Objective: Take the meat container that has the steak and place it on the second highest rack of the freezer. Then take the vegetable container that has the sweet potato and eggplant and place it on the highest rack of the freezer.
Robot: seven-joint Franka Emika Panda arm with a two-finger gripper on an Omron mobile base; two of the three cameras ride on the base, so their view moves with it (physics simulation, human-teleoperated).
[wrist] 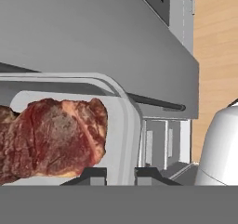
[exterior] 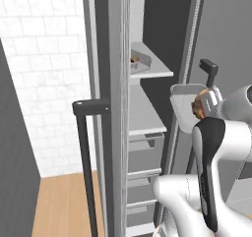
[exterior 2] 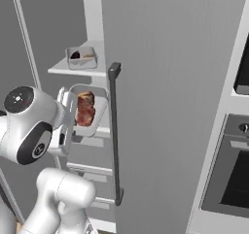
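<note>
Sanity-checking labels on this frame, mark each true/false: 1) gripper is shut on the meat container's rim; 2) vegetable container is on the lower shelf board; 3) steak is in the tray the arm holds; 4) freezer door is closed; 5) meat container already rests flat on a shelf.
1) True: the gripper is shut on the rim of the meat container.
2) False: the vegetable container sits on the highest rack.
3) True: the steak lies in that tray.
4) False: the freezer stands open, shelves and drawers showing.
5) False: it is held tilted in front of the shelves.
</note>
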